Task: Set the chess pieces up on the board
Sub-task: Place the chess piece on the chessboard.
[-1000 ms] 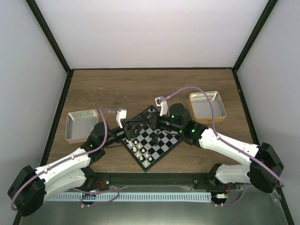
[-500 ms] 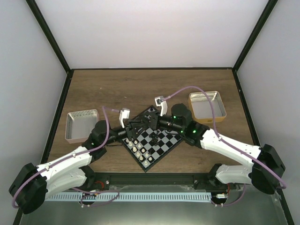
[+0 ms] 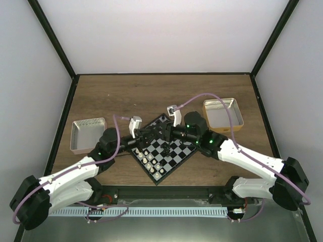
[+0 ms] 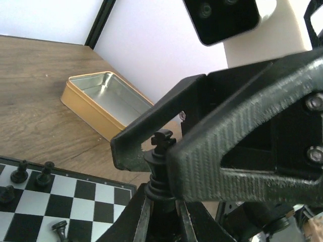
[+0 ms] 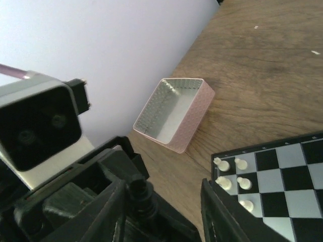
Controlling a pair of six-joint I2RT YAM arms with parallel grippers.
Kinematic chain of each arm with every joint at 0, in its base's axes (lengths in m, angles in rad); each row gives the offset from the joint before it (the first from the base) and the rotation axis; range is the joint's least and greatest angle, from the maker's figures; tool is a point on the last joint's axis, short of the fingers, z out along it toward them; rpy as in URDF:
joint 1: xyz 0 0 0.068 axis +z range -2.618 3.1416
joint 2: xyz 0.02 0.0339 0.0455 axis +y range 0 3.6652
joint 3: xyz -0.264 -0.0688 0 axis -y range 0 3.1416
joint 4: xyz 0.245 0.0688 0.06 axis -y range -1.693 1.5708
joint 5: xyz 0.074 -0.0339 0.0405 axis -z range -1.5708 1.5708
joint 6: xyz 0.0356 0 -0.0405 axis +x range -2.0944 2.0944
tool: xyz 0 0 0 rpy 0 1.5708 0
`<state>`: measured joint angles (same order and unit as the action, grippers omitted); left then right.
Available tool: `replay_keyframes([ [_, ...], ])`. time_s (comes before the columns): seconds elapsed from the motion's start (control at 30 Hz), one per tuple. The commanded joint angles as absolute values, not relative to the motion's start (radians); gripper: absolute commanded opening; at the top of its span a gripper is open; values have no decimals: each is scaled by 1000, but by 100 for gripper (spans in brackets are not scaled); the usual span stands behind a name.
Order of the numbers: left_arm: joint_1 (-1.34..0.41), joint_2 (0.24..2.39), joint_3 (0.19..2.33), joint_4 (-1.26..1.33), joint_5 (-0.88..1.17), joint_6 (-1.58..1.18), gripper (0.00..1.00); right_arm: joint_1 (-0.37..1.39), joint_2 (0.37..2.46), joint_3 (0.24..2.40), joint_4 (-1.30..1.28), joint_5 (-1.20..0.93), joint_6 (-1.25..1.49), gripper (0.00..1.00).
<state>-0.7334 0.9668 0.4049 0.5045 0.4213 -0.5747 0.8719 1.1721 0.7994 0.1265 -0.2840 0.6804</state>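
Observation:
The board [image 3: 174, 154] lies diagonally in the table's middle. White chess pieces [image 3: 151, 161] stand along its near-left edge, and they also show in the right wrist view [image 5: 237, 180]. Several black pieces [image 4: 20, 172] stand on its far side. My left gripper [image 3: 148, 135] is shut on a black king [image 4: 160, 166] and holds it upright above the board's far-left part. My right gripper [image 3: 160, 132] meets it there. It is open [image 5: 161, 206], its fingers either side of the king [image 5: 139, 194], which is close to the left finger [image 5: 112, 212].
A tan-rimmed metal tray [image 3: 237, 117] stands at the back right and also shows in the left wrist view [image 4: 86, 103]. A pink-rimmed tray [image 3: 75, 143] stands at the left and also shows in the right wrist view [image 5: 194, 118]. Both look empty. Bare wood lies behind the board.
My left gripper has moved a little to the right, closer to the right gripper. The right gripper has barely moved.

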Motion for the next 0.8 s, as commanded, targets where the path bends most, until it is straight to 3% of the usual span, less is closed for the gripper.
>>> replay_keyframes([
  [0.0, -734, 976, 452, 454, 438, -290, 4, 854, 1151, 906, -63, -219, 661, 46],
  [0.3, -735, 1087, 513, 355, 469, 141, 4, 799, 1131, 1025, -328, -265, 589, 57],
  [0.57, -734, 1128, 558, 317, 492, 271, 4, 800, 1156, 1081, -483, -256, 490, 55],
  [0.77, -734, 1140, 563, 315, 504, 288, 4, 799, 1181, 1085, -495, -281, 468, 46],
])
